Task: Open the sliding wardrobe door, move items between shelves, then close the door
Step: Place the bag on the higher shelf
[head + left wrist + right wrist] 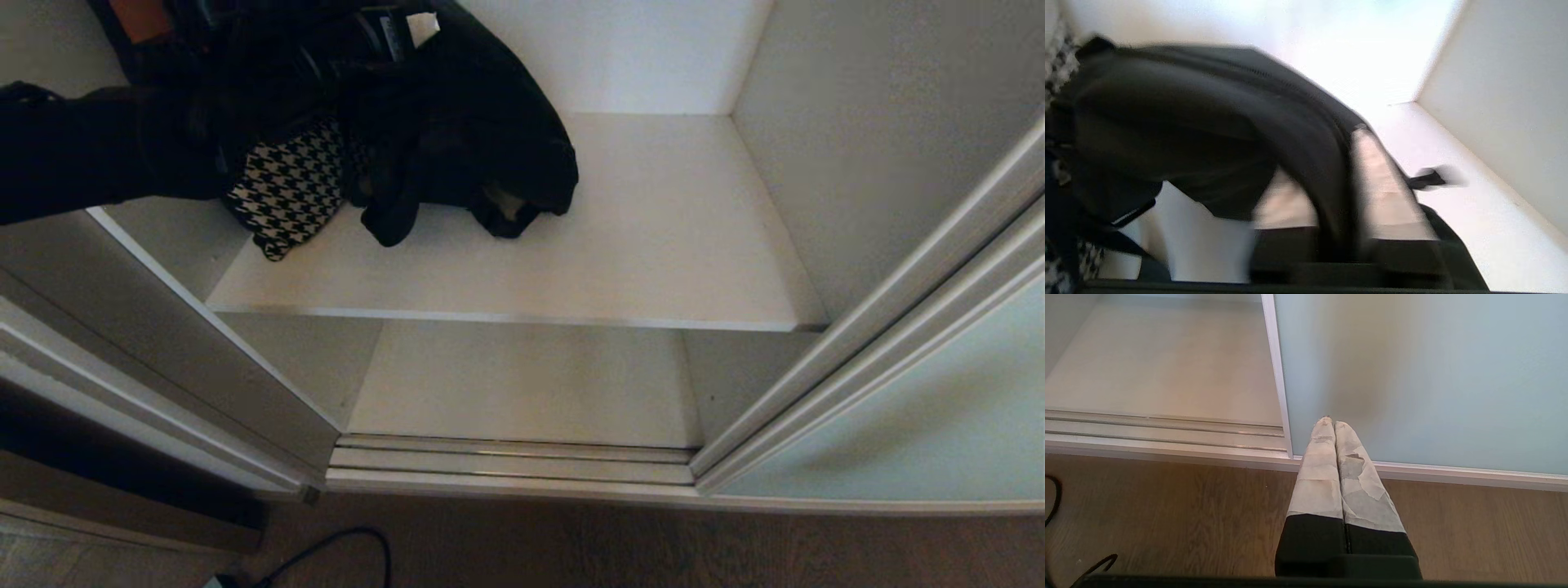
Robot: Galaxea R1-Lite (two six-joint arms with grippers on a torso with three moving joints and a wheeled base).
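I have the left gripper (1327, 200) up over the upper shelf (653, 245), its pale fingers (1388, 188) parted only slightly with a fold of the black bag (473, 139) between them — whether they pinch it I cannot tell. The bag slumps on that shelf against the houndstooth cushion (290, 188) at the left wall. Right gripper (1331, 424) hangs low over the wood floor (1188, 514), fingers pressed together, before the sliding wardrobe door (1412, 375) — doorway open.

cushion (290, 192): 1 | bag (482, 139): 1 | shelves (620, 245): 2 | door (939, 416): 1
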